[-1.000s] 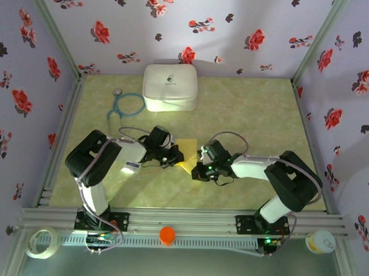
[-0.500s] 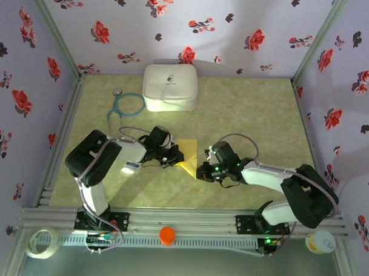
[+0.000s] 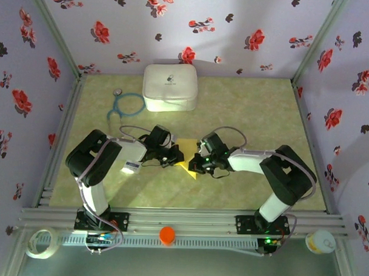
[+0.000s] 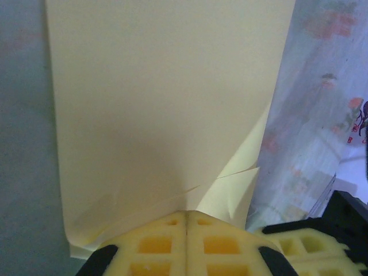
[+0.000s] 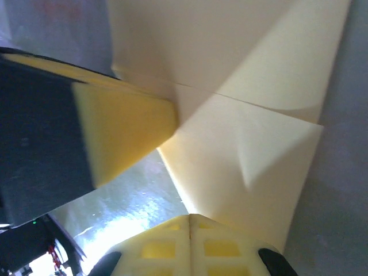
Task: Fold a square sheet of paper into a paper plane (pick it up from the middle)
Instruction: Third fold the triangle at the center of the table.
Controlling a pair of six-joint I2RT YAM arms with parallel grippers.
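Partly folded thin yellow paper square (image 3: 188, 146) at mid tabletop (image 3: 252, 104), betw. both arms. Left fingers (image 4: 172, 228) pinched shut on its edge; right fingers (image 5: 172, 236) shut, pressing on folded flap, opp. side.

Bench (image 3: 264, 110) open at right; case (image 3: 169, 87), stethoscope (image 3: 126, 104) block back left; left end effector (image 3: 179, 156) pinches sheet centrally, right end effector (image 3: 194, 165) presses on it.

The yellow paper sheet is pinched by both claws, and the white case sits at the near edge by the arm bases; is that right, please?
Not quite: the white case sits at the far edge by the back wall, as the top external view shows. Only the left claw pinches the yellow paper sheet.
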